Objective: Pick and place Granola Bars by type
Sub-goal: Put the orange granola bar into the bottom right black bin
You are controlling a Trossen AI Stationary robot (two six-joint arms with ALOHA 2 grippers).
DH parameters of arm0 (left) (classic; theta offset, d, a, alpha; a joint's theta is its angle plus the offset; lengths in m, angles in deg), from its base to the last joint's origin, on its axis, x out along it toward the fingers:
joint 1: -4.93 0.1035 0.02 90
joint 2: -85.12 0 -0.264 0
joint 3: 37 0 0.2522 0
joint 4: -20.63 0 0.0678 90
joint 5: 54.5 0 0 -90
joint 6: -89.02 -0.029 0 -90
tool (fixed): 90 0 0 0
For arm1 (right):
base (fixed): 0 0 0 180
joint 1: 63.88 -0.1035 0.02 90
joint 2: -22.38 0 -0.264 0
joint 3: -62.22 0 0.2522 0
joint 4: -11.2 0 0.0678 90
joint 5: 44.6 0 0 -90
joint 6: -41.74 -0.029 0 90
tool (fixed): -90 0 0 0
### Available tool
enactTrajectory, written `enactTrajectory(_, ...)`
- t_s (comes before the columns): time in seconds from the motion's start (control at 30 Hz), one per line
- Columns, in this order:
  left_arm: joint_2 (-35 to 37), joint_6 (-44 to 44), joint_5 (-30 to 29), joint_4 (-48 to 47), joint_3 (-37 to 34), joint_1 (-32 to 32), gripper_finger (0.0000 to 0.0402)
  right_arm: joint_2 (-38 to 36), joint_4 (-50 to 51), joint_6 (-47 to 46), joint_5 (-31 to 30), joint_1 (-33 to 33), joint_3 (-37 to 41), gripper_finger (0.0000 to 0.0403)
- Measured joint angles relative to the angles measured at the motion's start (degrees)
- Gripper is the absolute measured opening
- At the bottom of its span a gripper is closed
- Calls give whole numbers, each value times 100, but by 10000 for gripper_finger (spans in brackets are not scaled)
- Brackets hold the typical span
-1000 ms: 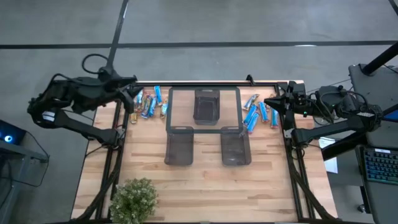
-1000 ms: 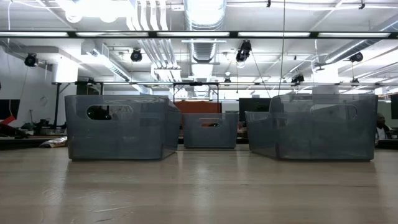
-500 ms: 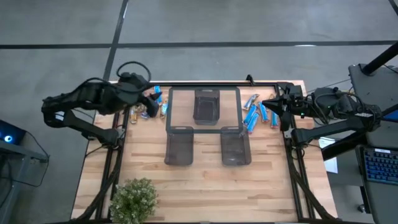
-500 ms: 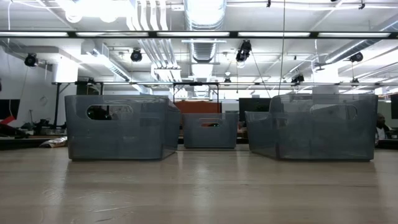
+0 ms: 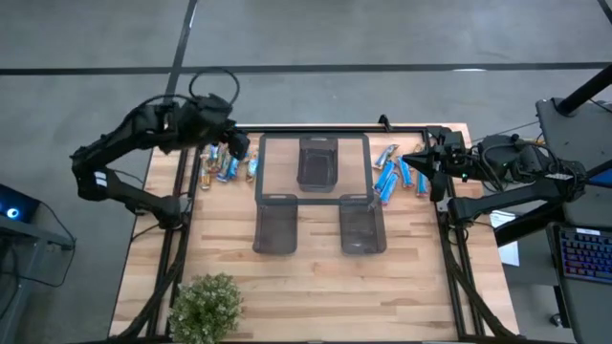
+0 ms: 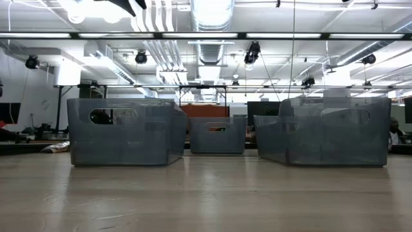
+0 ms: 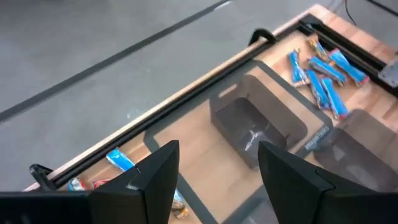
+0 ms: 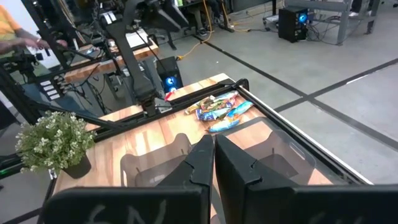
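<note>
Plant: a small potted plant (image 5: 205,306) stands at the near edge of the table (image 5: 306,287), toward the left.
Near bins: two dark bins, one on the left (image 5: 275,222) and one on the right (image 5: 362,225), sit side by side around mid-table.
Far bin: a third bin (image 5: 317,162) sits behind them, near the far edge, between the two clusters of bars.
Left bars: a cluster of granola bars (image 5: 228,164), blue and brownish-gold mixed, lies at the far left of the table, just beside the bins' outline.
Right bars: mostly blue bars (image 5: 394,174) lie at the far right, also loose on the wood.
Left gripper: the left gripper (image 5: 232,143) hangs over the left cluster, fingers (image 7: 155,180) spread apart with nothing between them.
Right gripper: the right gripper (image 5: 413,159) is at the table's far right edge, beside the blue bars, fingers (image 8: 198,163) pressed together and holding nothing.
</note>
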Motion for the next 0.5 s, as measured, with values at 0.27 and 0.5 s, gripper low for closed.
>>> enactTrajectory(0.27,-140,-70,232,-337,-5,564,202,2,69,-269,8,1,0,8)
enactTrajectory(0.5,-345,-201,232,-569,-172,773,202,8,204,-301,10,2,0,8)
